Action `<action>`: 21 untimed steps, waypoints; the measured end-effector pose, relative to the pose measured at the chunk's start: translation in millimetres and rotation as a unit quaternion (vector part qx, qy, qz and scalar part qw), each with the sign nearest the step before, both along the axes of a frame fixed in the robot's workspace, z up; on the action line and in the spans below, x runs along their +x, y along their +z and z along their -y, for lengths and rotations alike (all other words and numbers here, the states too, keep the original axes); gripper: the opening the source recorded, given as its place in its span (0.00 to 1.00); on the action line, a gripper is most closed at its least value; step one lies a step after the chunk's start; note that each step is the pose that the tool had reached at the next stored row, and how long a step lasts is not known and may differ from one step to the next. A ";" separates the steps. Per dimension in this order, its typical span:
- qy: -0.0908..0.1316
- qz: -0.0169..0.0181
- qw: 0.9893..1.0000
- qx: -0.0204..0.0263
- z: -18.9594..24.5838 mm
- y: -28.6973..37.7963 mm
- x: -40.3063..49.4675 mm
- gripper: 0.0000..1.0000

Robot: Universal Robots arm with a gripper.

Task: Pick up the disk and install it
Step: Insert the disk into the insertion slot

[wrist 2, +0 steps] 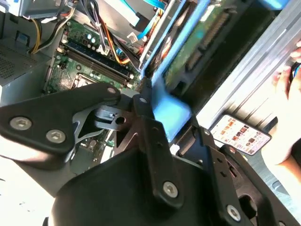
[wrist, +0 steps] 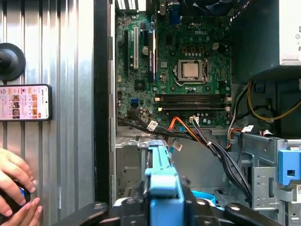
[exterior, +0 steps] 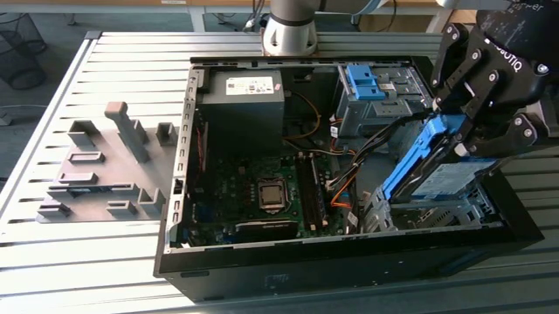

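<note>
Looking from the exterior view's left, we first see a grey plastic stand (exterior: 101, 171) with little posts on the slatted metal table (exterior: 78, 261), right beside the open computer case (exterior: 349, 261). Inside the case we see the big grey box (exterior: 245, 104) with a small white sticker, and just beside it the green board (exterior: 262, 190) with its square chip. Past the board run orange and black wires (exterior: 341, 176). At the far corner of the case sits a bare blue bracket (exterior: 365, 82) in a metal cage.

Next comes the disk (exterior: 436, 170). It is tilted, with its blue frame and white-and-blue label showing, and it hangs over the metal bay at the case's near corner on the exterior view's right. Our black gripper (exterior: 472, 134) is part open around the disk's blue frame.

In the first wrist view we see a phone (wrist: 26, 102) lying on the table outside the case, and a person's hand (wrist: 16, 188) near it.
</note>
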State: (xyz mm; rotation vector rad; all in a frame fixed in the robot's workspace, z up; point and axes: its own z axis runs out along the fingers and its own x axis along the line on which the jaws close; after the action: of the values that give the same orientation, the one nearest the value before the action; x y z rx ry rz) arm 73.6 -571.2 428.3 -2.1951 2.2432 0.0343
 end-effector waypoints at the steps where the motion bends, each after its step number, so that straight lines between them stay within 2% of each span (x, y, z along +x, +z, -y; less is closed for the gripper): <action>1: 0.000 0.000 1.000 0.000 0.0 -1.0 0.0 0.44; 10: 0.000 0.000 1.000 0.000 0.0 -17.3 0.0 0.42; 11: 0.000 0.000 1.000 0.000 0.0 -19.0 0.0 0.36; 12: 0.000 0.000 1.000 0.000 0.0 -20.9 0.0 0.36; 13: 0.000 0.000 1.000 0.000 0.0 -22.8 0.0 0.24; 14: 0.000 0.000 1.000 0.000 0.0 -24.5 0.0 0.24; 16: 0.000 0.000 1.000 0.000 0.0 -28.2 0.0 0.12; 21: 0.000 0.000 1.000 0.000 0.0 -37.3 0.0 0.11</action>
State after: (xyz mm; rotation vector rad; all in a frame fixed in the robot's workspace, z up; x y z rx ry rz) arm 73.6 -571.2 391.0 -2.1949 2.2431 0.0346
